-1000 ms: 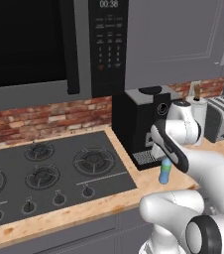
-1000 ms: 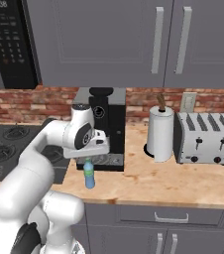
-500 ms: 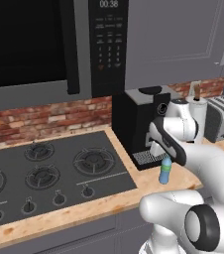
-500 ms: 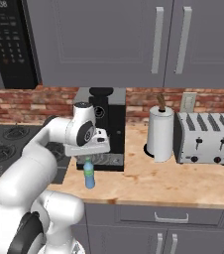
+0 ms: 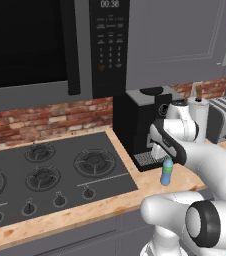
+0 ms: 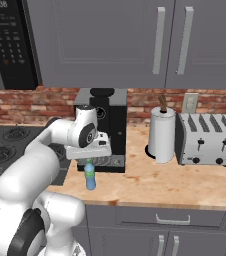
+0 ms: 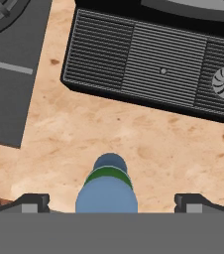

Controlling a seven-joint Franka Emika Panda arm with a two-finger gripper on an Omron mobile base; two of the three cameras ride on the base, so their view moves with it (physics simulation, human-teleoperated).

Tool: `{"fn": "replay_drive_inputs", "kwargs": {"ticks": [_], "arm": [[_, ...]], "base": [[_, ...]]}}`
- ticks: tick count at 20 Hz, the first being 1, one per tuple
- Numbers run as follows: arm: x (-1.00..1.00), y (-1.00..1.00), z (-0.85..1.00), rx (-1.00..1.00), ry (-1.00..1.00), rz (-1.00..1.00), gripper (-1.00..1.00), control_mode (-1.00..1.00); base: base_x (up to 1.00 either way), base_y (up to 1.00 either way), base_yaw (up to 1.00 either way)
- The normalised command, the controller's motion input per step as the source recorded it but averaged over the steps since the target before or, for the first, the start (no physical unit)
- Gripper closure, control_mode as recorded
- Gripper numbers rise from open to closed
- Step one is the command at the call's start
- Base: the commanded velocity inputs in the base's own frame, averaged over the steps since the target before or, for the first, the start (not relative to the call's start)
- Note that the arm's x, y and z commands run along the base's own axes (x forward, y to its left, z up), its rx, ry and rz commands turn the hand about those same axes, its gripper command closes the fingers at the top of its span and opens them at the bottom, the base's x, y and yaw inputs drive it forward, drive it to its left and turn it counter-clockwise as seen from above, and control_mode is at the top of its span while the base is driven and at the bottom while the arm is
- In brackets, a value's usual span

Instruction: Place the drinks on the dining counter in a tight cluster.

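Note:
One of the drinks, a slim blue bottle with a green label (image 5: pixel 166 172) (image 6: pixel 90 176) (image 7: pixel 106 191), stands upright on the wood counter just in front of the coffee machine. My gripper (image 5: pixel 165 159) (image 6: pixel 89 157) (image 7: pixel 112 202) hangs straight above it and is open. In the hand view the two fingertips (image 7: pixel 32 201) stand wide on either side of the bottle's cap, clear of it. The dining counter is out of view.
The black coffee machine (image 5: pixel 142 125) (image 6: pixel 105 125) rises right behind the bottle, its drip grate (image 7: pixel 148 64) close by. A stove (image 5: pixel 45 170) lies to the left. A paper towel roll (image 6: pixel 162 135) and a toaster (image 6: pixel 207 140) stand to the right. A microwave (image 5: pixel 45 45) hangs overhead.
The hand has sunk slightly over the blue bottle, with its jaws still wide. The bottle has not moved.

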Motion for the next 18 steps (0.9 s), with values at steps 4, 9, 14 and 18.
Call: {"fn": "replay_drive_inputs", "kwargs": {"ticks": [4,9,14,18], "arm": [[-0.07,0.0,0.0,0.0,0.0,0.0,-1.0,-1.0],[0.0,0.0,0.0,0.0,0.0,0.0,-1.0,-1.0],[0.0,-0.01,0.03,0.02,0.0,0.0,-1.0,-1.0],[0.0,-0.04,0.1,0.03,0.0,0.0,-1.0,-1.0]], "base": [[0.0,0.0,0.0],[0.0,0.0,0.0],[0.0,0.0,0.0],[0.0,0.0,0.0]]}}
